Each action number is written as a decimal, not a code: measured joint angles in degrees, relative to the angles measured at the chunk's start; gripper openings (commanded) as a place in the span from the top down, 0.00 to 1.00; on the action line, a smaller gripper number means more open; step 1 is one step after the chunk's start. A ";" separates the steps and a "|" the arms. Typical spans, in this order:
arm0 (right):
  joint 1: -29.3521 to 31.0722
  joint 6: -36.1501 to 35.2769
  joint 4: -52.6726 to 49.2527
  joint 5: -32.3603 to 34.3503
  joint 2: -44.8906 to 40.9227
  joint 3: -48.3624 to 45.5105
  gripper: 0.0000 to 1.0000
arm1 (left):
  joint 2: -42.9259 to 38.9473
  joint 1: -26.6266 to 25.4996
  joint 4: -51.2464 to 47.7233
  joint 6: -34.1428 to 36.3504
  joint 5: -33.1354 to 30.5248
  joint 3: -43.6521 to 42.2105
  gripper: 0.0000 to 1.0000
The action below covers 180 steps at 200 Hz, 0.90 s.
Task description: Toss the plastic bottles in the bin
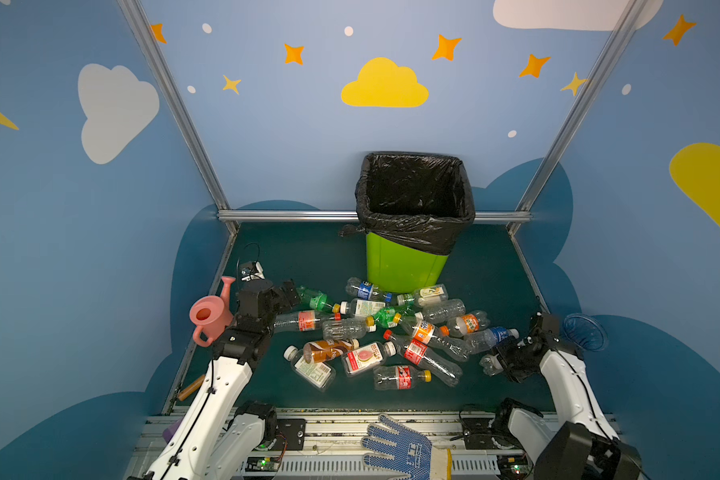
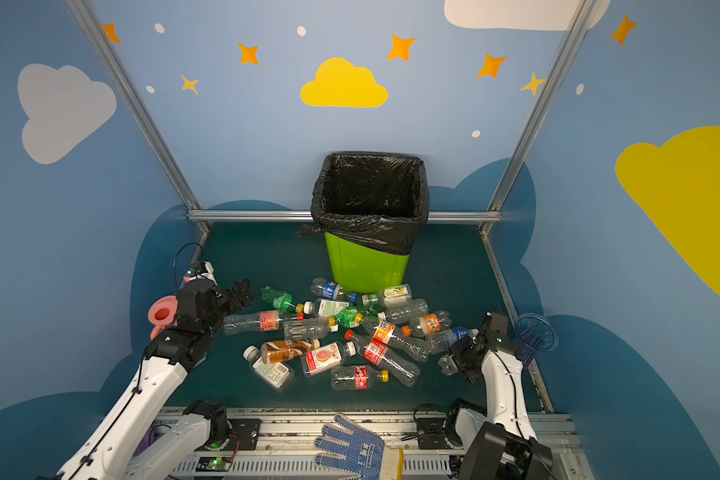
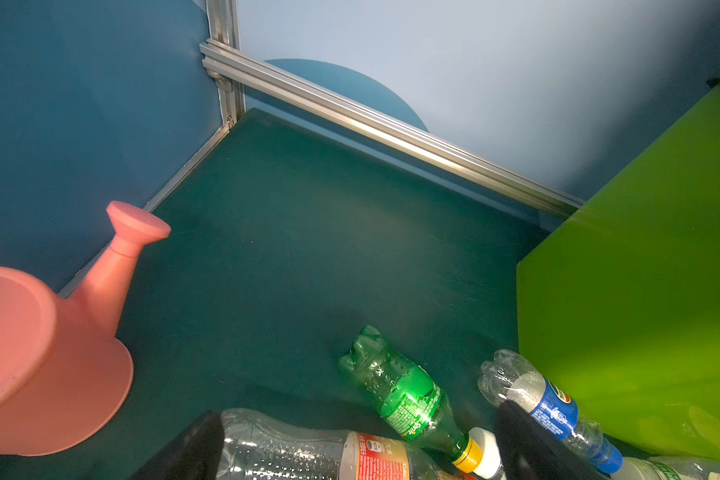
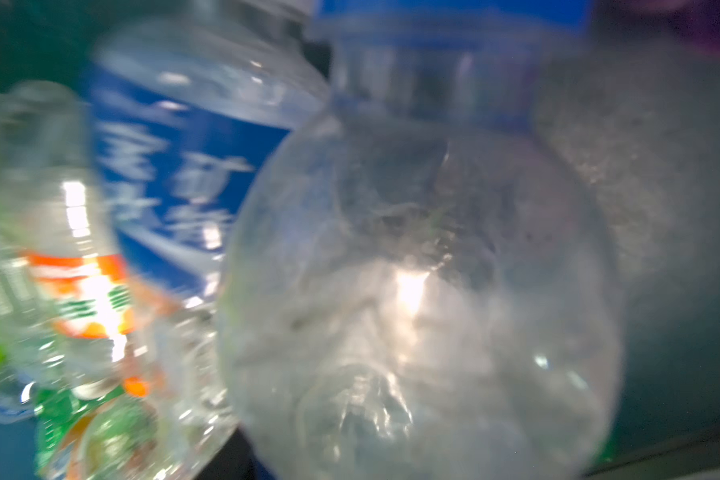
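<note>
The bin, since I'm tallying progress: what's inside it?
Only the black bag lining the bin shows; nothing else visible, but its bottom is hidden behind the near rim.

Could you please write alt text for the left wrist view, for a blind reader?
A green bottle, a blue-labelled bottle and a red-labelled bottle lie on a dark green table near a lime-green bin. A pink watering can stands apart.

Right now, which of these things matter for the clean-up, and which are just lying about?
For the job:
plastic bottles
green bin

Just lying about:
pink watering can
blue glove
clear blue vase
</note>
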 measured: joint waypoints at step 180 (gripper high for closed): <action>5.20 -6.60 -3.65 -1.31 3.98 50.53 0.62 | 1.51 1.49 -0.70 -3.78 -0.52 -0.76 0.00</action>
